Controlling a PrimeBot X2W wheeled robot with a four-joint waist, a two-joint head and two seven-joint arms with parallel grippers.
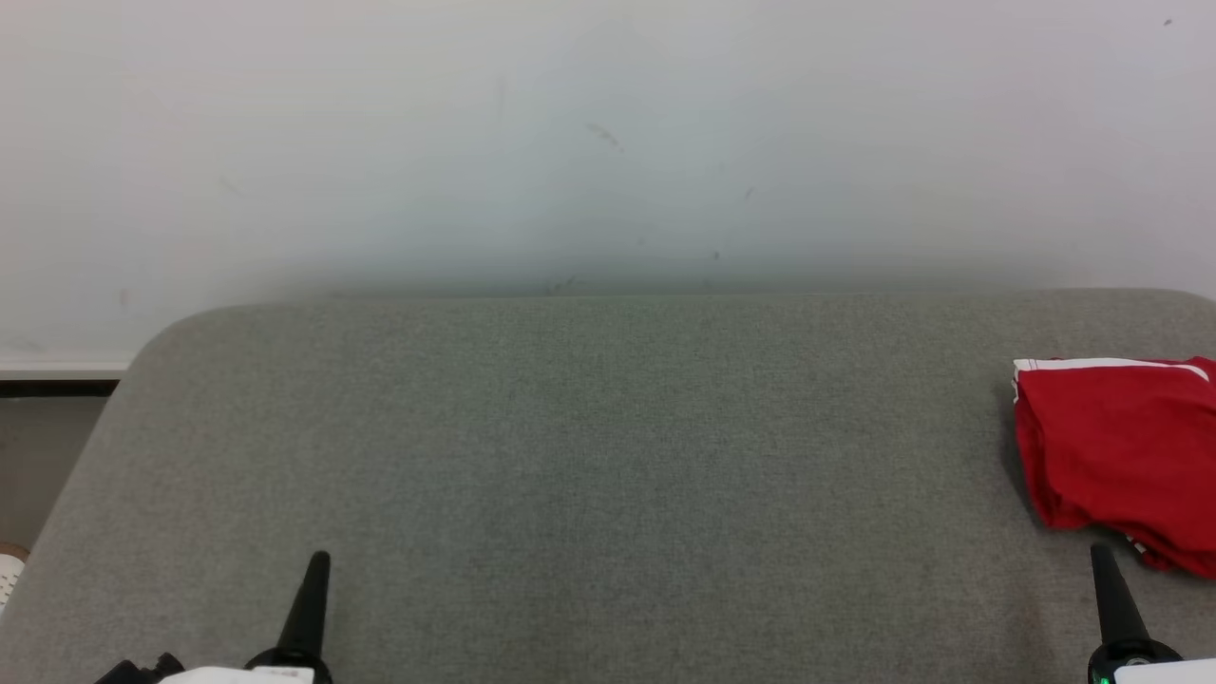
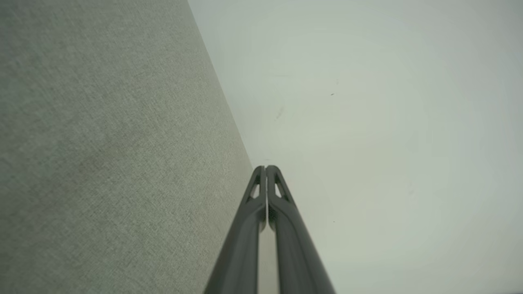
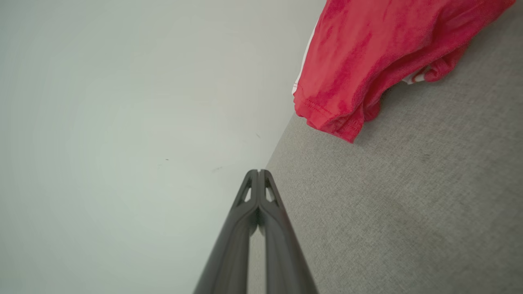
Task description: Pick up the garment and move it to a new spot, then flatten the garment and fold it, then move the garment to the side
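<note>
The red garment (image 1: 1121, 456), white-trimmed, lies bunched at the right end of the grey fabric-covered surface (image 1: 589, 437). Near its front edge the right gripper (image 1: 1100, 559) points forward, fingers pressed together and empty. The left gripper (image 1: 319, 562), well apart, is likewise pinched together, holding nothing.

A grey fabric surface (image 1: 589, 446) bears a folded red garment (image 1: 1116, 446) at its right.
</note>
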